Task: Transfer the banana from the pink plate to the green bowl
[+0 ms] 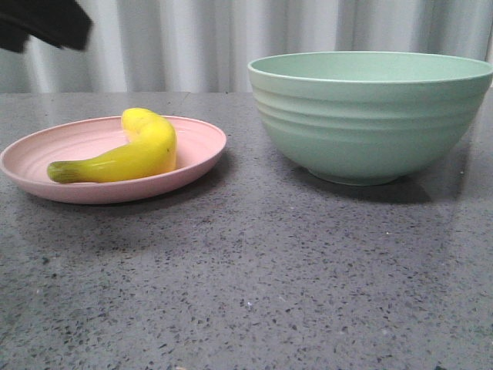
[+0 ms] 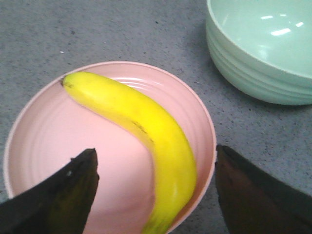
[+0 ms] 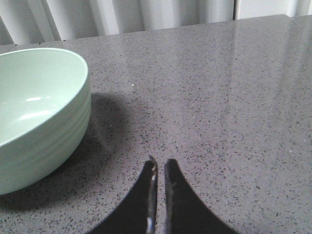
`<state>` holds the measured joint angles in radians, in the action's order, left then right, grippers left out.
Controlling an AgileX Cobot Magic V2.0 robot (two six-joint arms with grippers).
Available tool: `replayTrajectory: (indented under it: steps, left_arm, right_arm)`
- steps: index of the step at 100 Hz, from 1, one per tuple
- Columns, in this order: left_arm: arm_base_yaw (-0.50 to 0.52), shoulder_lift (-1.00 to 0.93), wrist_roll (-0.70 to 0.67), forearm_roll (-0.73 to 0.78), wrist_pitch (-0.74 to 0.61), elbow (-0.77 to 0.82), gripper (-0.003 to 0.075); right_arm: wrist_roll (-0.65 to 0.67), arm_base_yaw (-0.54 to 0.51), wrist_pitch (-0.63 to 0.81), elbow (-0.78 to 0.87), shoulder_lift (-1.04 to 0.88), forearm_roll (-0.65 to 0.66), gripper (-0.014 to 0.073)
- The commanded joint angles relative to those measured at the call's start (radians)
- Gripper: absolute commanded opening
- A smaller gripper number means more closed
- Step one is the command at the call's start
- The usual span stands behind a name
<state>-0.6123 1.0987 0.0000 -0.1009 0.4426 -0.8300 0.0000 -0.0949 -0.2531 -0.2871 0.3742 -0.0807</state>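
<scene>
- Banana point(image 1: 127, 154) lies on the pink plate point(image 1: 46, 166), on the robot's left side of the desk point(image 1: 254, 285). Green bowl point(image 1: 370, 116) stands to the right of the plate, apart from it, with a strip of bare desk between. Nothing visible inside the bowl in the wrist views.
- Left gripper point(image 2: 156, 183): jaws spread wide, holding nothing. In the left wrist view one finger point(image 2: 63, 195) hangs over the plate's floor, the other past the plate's rim over the desk; the banana's thick middle and stem half pass between them. No contact visible.
- Key relation: the banana sits directly below the left gripper. Its long axis, curved, runs from the dark tip at the far side of the plate to the stem end near the rim, crossing the finger line nearly square.
- Judgement: no wrist turn is needed to square the jaws across the fruit before descending; still, the glossy curve may roll or slip on closing.
- Right gripper point(image 3: 160, 168): fingers nearly together, a thin slit between them, empty. It hovers over bare desk beside the bowl, well away from the banana.
- Nearer arm: left, plainly. Height above the plate cannot be judged.
</scene>
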Motion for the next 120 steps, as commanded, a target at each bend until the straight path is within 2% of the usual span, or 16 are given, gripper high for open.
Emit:
replayTrajectory:
  steps: [1,53,120]
  left_arm:
    - [-0.03,0.03,0.0,-0.035,-0.055,-0.054,0.0458]
    - [-0.053,0.268,0.0,-0.053,-0.018,-0.124,0.0458]
    - [-0.053,0.32,0.0,-0.041,-0.073,-0.126,0.0458]
  right_arm:
    - [0.0,-0.008,0.082,-0.028,0.013,-0.002,-0.005]
    - [0.0,-0.008,0.084,-0.028,0.013,-0.002,-0.005]
    - [0.0,-0.006,0.084,-0.028,0.013,-0.002,-0.005]
